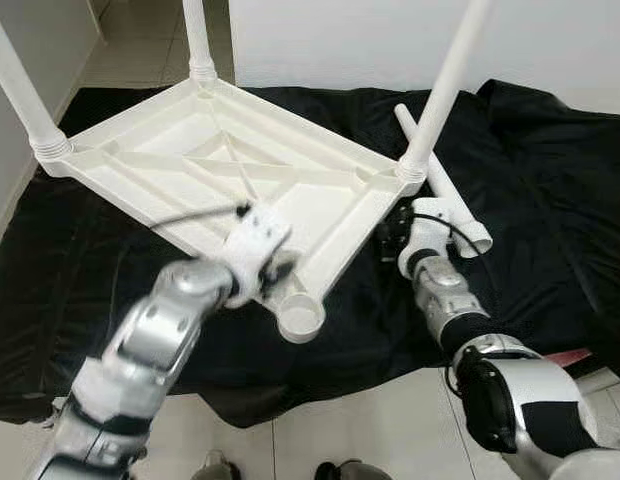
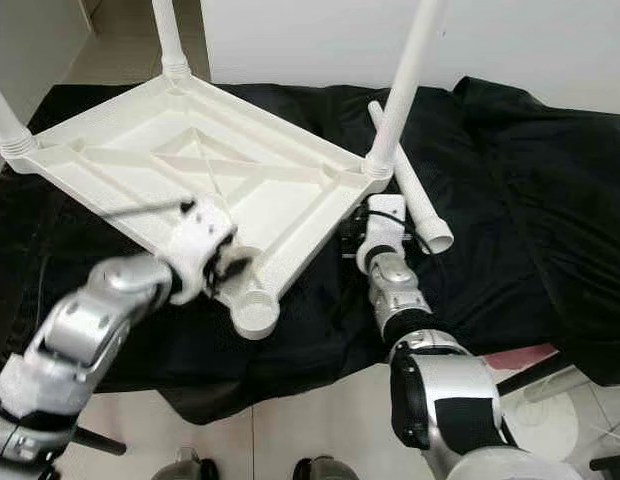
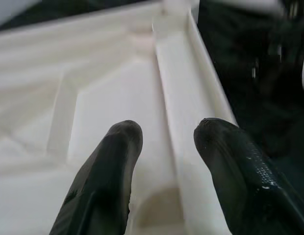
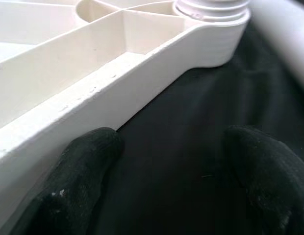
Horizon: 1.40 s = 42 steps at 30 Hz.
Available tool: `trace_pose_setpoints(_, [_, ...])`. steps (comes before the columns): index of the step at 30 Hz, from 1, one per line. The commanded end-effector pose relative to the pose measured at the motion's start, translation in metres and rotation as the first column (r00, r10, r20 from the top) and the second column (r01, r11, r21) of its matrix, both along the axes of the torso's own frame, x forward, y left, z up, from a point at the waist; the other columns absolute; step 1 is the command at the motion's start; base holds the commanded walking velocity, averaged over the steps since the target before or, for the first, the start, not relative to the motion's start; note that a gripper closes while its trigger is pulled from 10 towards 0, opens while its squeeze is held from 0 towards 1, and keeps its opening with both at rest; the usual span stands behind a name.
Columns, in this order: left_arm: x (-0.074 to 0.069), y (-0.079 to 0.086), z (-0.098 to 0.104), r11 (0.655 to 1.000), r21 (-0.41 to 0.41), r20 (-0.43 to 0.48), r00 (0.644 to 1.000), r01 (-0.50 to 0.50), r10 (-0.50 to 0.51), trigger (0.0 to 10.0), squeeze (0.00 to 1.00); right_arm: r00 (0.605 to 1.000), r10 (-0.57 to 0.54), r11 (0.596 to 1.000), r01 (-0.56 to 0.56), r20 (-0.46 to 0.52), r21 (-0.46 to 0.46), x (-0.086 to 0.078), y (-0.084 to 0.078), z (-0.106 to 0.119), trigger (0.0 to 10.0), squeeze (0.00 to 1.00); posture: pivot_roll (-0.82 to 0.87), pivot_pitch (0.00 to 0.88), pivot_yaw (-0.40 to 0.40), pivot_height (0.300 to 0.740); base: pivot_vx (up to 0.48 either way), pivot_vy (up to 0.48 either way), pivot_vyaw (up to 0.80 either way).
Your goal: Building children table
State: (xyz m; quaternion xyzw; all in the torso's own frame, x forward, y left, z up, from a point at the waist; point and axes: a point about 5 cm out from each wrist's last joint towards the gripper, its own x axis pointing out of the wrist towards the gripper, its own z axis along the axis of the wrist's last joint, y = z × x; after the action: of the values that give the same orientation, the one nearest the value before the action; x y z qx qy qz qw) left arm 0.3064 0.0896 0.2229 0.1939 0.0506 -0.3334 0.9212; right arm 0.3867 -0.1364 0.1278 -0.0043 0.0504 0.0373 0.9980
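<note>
Left gripper (image 3: 164,134) with fingers apart, over the underside of the upturned white table top (image 1: 220,165), just above the empty leg socket (image 1: 301,317) at the near corner, lower centre of the left eye view. One black finger (image 3: 110,166) inside the rim over the ribbed underside, the other also inside it.

Right gripper (image 4: 166,147) also spread wide, low over the black cloth (image 1: 550,200), one fingertip (image 4: 90,147) touching or nearly touching the table top's outer edge, the other clear of it over the fabric. Placed right of centre in the left eye view, just below the corner carrying a fitted leg (image 1: 445,85).

Table top lying upside down and slightly tilted across the upper left and centre of the frame, cross ribs facing up. Three white legs standing in their sockets: one at the far left (image 1: 20,90), one at top centre (image 1: 195,35), one at the right corner. Fourth, loose leg (image 1: 445,185) lying flat on the cloth just right of that corner, beside the right wrist. Pale tiled floor (image 1: 360,420) along the bottom edge, white wall (image 1: 340,40) at the top.
</note>
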Motion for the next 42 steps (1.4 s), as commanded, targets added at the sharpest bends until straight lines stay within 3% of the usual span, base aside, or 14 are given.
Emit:
trace_pose_setpoints(1, [0.006,0.013,-0.001,0.989,-0.011,0.023,0.989,-0.149,0.149,10.0,0.0,0.999,0.028,1.0,-0.028,-0.04,-0.011,-0.005,0.003,-0.012,10.0,0.0,0.04,0.093,-0.039,0.74,0.0,0.0,0.0])
trace_pose_setpoints(10, [0.007,0.023,0.004,0.988,-0.001,0.032,0.988,-0.151,0.151,10.0,0.0,0.998,0.029,0.999,-0.03,-0.048,-0.015,-0.007,0.005,-0.016,10.0,0.0,0.04,0.1,-0.037,0.74,0.0,0.0,0.0])
trace_pose_setpoints(13, [0.008,0.037,-0.004,0.984,0.058,0.02,0.986,-0.166,0.165,10.0,0.0,0.999,0.036,0.999,-0.037,-0.039,-0.022,-0.008,0.005,-0.016,10.0,0.0,0.04,0.101,-0.038,0.74,0.0,0.0,0.0])
trace_pose_setpoints(14, [0.008,0.05,-0.01,0.98,0.109,0.007,0.986,-0.167,0.168,10.0,0.0,0.999,0.042,0.999,-0.042,-0.027,-0.024,-0.008,0.005,-0.016,10.0,0.0,0.04,0.104,-0.04,0.74,0.0,0.0,0.0])
trace_pose_setpoints(17, [0.007,0.054,-0.012,0.979,0.125,0.002,0.987,-0.162,0.163,10.0,0.0,0.999,0.043,0.999,-0.043,-0.023,-0.023,-0.009,0.004,-0.016,10.0,0.0,0.04,0.104,-0.04,0.74,0.0,0.0,0.0])
trace_pose_setpoints(20, [-0.003,0.063,-0.019,0.977,0.192,-0.021,0.995,-0.088,0.094,10.0,0.0,0.999,0.035,0.999,-0.036,-0.024,-0.024,-0.01,0.001,-0.018,10.0,0.0,0.04,0.109,-0.04,0.74,0.0,0.0,0.0])
trace_pose_setpoints(21, [-0.014,0.066,-0.029,0.964,0.264,-0.055,0.998,0.004,0.012,10.0,0.0,0.999,0.024,0.999,-0.025,-0.029,-0.025,-0.011,-0.002,-0.021,10.0,0.0,0.04,0.109,-0.039,0.74,0.0,0.0,0.0])
trace_pose_setpoints(24, [-0.017,0.066,-0.032,0.961,0.276,-0.065,0.998,0.021,-0.003,10.0,0.0,0.999,0.021,0.999,-0.022,-0.03,-0.025,-0.012,-0.003,-0.021,10.0,0.0,0.04,0.112,-0.04,0.74,0.0,0.0,0.0])
trace_pose_setpoints(27, [-0.017,0.064,-0.033,0.965,0.263,-0.073,0.997,0.014,0.006,10.0,0.0,0.999,0.021,0.999,-0.022,-0.027,-0.023,-0.012,-0.004,-0.02,10.0,0.0,0.04,0.112,-0.04,0.74,0.0,0.0,0.0])
trace_pose_setpoints(30, [-0.021,0.053,-0.037,0.967,0.251,-0.084,0.996,0.049,-0.029,10.0,0.0,1.0,0.02,1.0,-0.021,-0.022,-0.023,-0.011,-0.004,-0.019,10.0,0.0,0.04,0.114,-0.043,0.74,0.0,0.0,0.0])
trace_pose_setpoints(31, [-0.025,0.042,-0.04,0.967,0.239,-0.09,0.994,0.084,-0.064,10.0,0.0,1.0,0.019,1.0,-0.02,-0.017,-0.024,-0.01,-0.004,-0.017,10.0,0.0,0.04,0.116,-0.044,0.74,0.0,0.0,0.0])
trace_pose_setpoints(33, [-0.025,0.042,-0.04,0.967,0.239,-0.09,0.994,0.084,-0.064,10.0,0.0,1.0,0.019,1.0,-0.02,-0.017,-0.024,-0.01,-0.004,-0.017,10.0,0.0,0.04,0.116,-0.044,0.74,0.0,0.0,0.0])
trace_pose_setpoints(38, [-0.035,0.016,-0.055,0.955,0.244,-0.105,0.983,0.169,-0.147,10.0,0.0,1.0,0.025,0.999,-0.025,-0.007,-0.026,-0.006,-0.003,-0.011,10.0,0.0,0.03,0.124,-0.047,0.74,0.0,0.0,0.0])
trace_pose_setpoints(42, [-0.038,0.006,-0.06,0.955,0.23,-0.11,0.98,0.187,-0.165,10.0,0.0,1.0,0.025,0.999,-0.025,0.001,-0.026,-0.004,-0.002,-0.007,10.0,0.0,0.03,0.126,-0.048,0.74,0.0,0.0,0.0])
